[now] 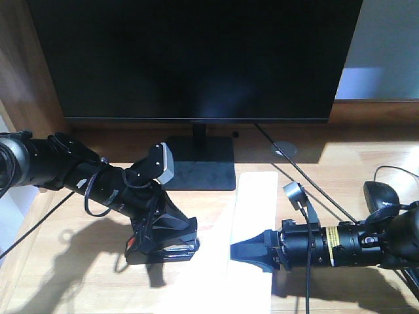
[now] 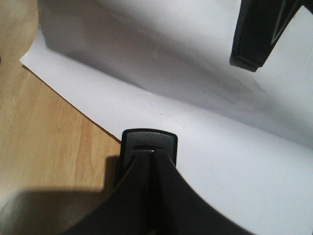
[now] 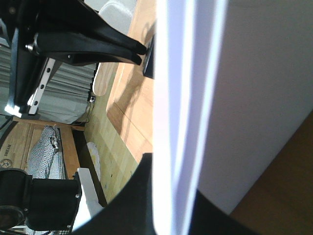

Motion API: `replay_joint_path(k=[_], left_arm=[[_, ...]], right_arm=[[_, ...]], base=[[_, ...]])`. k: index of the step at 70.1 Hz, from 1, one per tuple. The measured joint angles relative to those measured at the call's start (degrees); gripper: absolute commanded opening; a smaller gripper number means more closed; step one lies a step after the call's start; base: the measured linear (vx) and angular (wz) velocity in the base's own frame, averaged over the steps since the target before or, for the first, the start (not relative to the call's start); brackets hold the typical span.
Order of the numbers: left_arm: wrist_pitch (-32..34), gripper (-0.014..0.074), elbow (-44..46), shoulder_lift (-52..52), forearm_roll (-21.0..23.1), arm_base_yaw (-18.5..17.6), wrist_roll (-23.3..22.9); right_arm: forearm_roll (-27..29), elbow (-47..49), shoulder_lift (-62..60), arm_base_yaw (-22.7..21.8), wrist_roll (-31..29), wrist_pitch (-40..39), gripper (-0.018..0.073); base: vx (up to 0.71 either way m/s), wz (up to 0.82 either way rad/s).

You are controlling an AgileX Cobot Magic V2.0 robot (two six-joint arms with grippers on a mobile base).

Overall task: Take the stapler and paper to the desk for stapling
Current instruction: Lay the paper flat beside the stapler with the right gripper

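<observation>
Monitor base point(image 1: 203, 165) behind paper point(image 1: 255, 196), stapler point(image 1: 163, 249); mouse point(image 1: 382, 194) aside

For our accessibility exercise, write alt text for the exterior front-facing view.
Two robot arms work on a white paper on a wooden desk: the left gripper holds a black stapler at the sheet's edge, and the right gripper pinches it from the right. A dark monitor stands behind.

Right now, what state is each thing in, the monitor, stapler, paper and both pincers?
monitor: screen dark.
paper: partly lifted off the desk.
stapler: on the desk, at the paper's edge.
left pincer: at the stapler; open or shut unclear.
right pincer: shut on the paper.
</observation>
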State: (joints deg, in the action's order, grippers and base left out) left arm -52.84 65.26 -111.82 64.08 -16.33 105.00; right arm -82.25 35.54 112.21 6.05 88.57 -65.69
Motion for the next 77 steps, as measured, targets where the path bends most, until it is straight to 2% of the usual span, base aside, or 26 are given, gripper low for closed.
replay_joint_path(k=[57, 77], left_arm=[[0.00, -0.0006, 0.00, 0.00, 0.00, 0.00, 0.00], [0.00, -0.0006, 0.00, 0.00, 0.00, 0.00, 0.00]], right_arm=[[-6.65, 0.05, -8.32, 0.00, -5.16, -0.46, -0.0002], [-7.34, 0.05, -7.50, 0.00, -2.91, 0.14, -0.0002]], base=[[0.00, 0.00], [0.00, 0.00]])
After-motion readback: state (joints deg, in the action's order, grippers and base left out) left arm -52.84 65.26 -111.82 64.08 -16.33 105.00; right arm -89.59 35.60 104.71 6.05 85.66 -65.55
